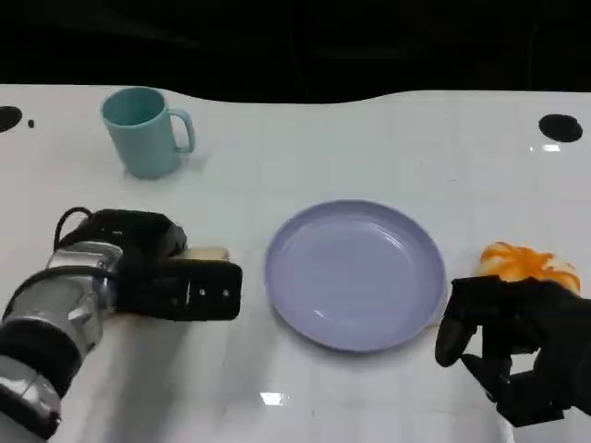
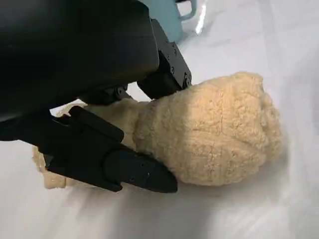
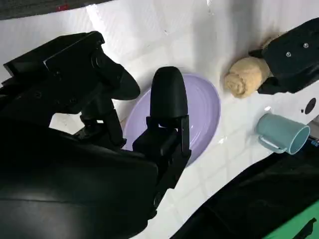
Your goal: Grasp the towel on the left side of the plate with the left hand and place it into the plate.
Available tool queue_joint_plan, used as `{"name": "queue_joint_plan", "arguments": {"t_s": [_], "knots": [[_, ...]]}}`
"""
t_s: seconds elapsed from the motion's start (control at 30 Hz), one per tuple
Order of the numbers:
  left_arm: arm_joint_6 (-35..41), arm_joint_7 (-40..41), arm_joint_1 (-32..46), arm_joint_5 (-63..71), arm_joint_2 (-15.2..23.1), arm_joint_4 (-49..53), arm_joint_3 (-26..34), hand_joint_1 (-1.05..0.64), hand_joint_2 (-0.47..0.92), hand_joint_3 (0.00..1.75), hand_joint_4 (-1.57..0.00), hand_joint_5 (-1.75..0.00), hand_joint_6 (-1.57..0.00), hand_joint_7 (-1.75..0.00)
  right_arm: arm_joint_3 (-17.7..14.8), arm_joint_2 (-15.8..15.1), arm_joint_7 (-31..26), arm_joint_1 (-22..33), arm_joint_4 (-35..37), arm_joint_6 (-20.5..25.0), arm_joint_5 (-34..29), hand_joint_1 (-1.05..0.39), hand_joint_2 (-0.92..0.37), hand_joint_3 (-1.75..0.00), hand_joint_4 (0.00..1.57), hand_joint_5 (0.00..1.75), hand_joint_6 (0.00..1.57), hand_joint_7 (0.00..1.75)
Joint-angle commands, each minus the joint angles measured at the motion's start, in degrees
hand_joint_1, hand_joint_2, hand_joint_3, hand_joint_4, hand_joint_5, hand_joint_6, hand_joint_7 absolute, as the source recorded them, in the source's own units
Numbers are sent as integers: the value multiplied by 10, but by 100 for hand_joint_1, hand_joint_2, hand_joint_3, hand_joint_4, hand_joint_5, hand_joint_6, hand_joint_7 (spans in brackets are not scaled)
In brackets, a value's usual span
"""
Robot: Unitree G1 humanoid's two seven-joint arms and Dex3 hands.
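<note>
A rolled beige towel [image 2: 214,134] lies on the white table left of the lilac plate [image 1: 355,272]. My left hand [image 1: 175,277] is down over it, with fingers [image 2: 164,69] on one side and a finger [image 2: 124,169] on the other, closing on its middle. From the head view only a sliver of the towel [image 1: 209,252] shows past the hand. The right wrist view shows the towel [image 3: 244,77] still on the table beside the plate [image 3: 207,107], its far end under my left hand [image 3: 291,57]. My right hand [image 1: 522,346] hovers at the plate's right rim with its fingers nearly closed, holding nothing.
A teal mug [image 1: 143,129] stands at the back left of the table [image 1: 305,148]. An orange object [image 1: 528,263] lies right of the plate, just beyond my right hand. The plate holds nothing. The table's dark far edge runs along the back.
</note>
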Motion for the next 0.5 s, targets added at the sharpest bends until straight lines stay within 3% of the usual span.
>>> {"name": "queue_joint_plan", "arguments": {"t_s": [0.03,0.07,0.17,0.27,0.5], "knots": [[-22,83,16,-18,6,14,22,-22,92,23,-83,-165,-75,-127,-1,-5,0,2,-4,-2,1,1,-54,-111,74,175,71,143],[-27,100,19,-18,7,10,25,-21,92,24,-83,-171,-68,-147,-1,-5,0,2,-4,-1,2,1,-54,-111,74,175,71,143],[-37,129,21,-23,9,0,31,-22,92,24,-83,-174,-66,-146,0,-4,0,-1,-2,1,1,2,-54,-111,74,175,71,143],[-61,159,21,-23,14,-9,32,-25,92,22,-83,-175,-56,-169,4,-5,-2,-4,3,-2,-2,1,-54,-112,74,175,71,144],[-82,168,15,-23,18,-27,33,-25,91,16,-82,-175,-52,-175,1,2,-6,-2,11,-7,3,1,-54,-112,75,175,71,143]]}}
